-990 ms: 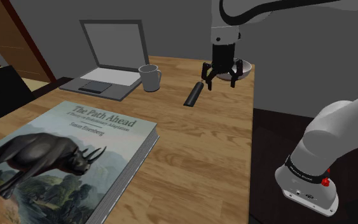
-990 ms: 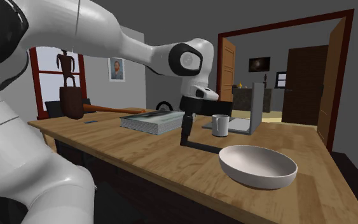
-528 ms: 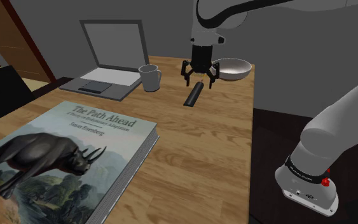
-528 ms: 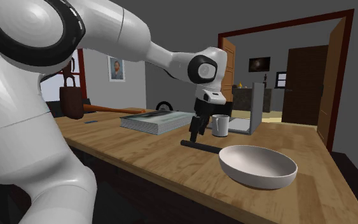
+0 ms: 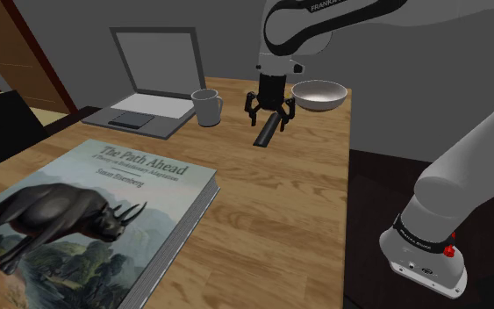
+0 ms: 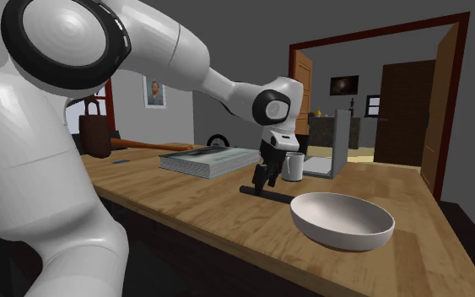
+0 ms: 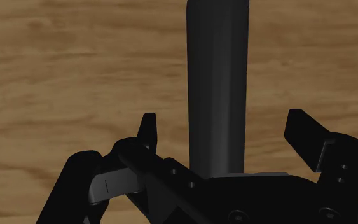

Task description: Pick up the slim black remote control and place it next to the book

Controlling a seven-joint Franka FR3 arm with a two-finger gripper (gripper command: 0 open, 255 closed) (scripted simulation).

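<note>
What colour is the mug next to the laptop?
The mug is plain white; the shoulder view shows it best.

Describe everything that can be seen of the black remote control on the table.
The remote control is a slim, plain black bar with a smooth surface; no buttons can be made out. It lies flat on the wooden table, between the white mug and the white bowl, apart from both. The open pincer hangs over one end of it, one finger on each side, and neither finger seems to touch it. Only the table touches it.
</note>
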